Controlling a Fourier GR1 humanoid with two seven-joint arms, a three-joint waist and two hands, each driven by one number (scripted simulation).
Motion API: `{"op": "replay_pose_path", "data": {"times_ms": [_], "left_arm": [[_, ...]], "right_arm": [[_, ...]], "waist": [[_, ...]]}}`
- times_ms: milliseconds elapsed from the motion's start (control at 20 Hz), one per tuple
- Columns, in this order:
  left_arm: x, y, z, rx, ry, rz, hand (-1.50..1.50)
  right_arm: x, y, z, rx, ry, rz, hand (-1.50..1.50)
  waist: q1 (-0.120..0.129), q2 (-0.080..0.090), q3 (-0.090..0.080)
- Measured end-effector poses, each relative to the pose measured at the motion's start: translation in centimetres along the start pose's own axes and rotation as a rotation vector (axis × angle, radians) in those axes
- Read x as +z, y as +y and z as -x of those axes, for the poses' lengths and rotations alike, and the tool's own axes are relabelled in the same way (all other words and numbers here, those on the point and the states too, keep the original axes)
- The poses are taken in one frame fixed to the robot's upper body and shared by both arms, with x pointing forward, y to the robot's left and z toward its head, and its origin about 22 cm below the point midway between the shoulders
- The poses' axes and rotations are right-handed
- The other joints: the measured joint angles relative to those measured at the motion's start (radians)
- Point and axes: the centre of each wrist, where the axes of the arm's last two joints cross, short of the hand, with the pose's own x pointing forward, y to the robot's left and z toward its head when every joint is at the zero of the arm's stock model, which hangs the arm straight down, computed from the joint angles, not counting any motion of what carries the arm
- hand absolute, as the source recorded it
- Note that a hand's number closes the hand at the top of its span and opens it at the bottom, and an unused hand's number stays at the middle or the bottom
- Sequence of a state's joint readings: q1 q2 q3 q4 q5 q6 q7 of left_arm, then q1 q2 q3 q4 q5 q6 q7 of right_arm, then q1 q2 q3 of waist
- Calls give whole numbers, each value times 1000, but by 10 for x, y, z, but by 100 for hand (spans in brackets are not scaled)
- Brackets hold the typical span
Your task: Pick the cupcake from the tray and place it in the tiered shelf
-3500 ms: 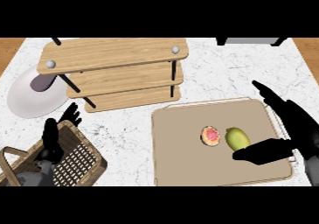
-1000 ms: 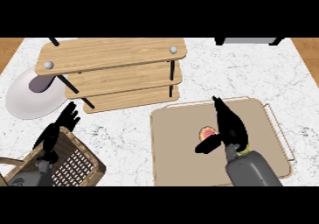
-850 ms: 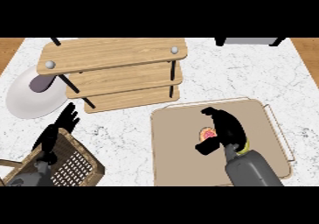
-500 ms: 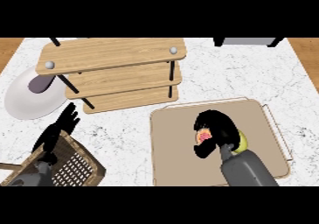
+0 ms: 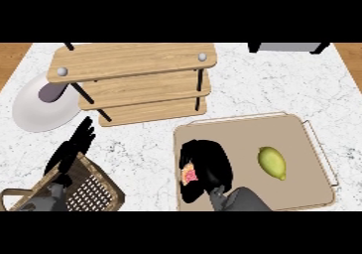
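Note:
The cupcake [image 5: 189, 175], pink-topped, is held in my right hand over the left part of the tan tray [image 5: 242, 134], and only a sliver of it shows. My right hand [image 5: 210, 162] is curled round it from above and from the right, hiding most of it. The wooden tiered shelf [image 5: 136, 79] stands at the back left of the counter, its steps stacked toward me. Resting open at the lower left, with fingers up, is my left hand [image 5: 70, 151], just above a wicker basket.
A yellow-green lemon [image 5: 272, 162] lies on the tray to the right of my right hand. A white plate [image 5: 40, 105] lies left of the shelf. The wicker basket [image 5: 77, 191] sits at the lower left. A dark appliance [image 5: 286, 46] stands at the back right.
My right hand has swung left across the tray from beside the lemon and curled round the cupcake. The lemon is now uncovered. The left hand has stayed put.

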State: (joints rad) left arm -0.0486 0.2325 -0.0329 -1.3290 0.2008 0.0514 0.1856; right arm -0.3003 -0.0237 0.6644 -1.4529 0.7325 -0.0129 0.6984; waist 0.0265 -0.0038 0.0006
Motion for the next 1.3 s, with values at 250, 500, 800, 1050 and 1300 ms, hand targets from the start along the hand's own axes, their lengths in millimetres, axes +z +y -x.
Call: {"op": "replay_pose_path", "data": {"times_ms": [250, 500, 800, 1050, 1300], "left_arm": [[-7, -6, -3, -11, -2, 29, 0], [-9, -5, -3, -14, 4, 28, 0], [-8, 1, 1, -11, 24, 10, 0], [-7, 5, 3, -5, 29, 5, 0], [-6, 4, 0, -6, 31, -12, 0]], "right_arm": [[33, 14, -62, 15, -158, 18, 150], [64, -4, -106, 5, -295, 154, 150], [85, -47, -142, -10, -421, 334, 150], [91, -87, -170, -40, -453, 444, 150], [89, -125, -197, -71, -436, 509, 150]], "waist": [[32, 2, 0], [28, -6, -1], [12, -16, -1], [1, -18, -1], [-2, -16, -2]]}}
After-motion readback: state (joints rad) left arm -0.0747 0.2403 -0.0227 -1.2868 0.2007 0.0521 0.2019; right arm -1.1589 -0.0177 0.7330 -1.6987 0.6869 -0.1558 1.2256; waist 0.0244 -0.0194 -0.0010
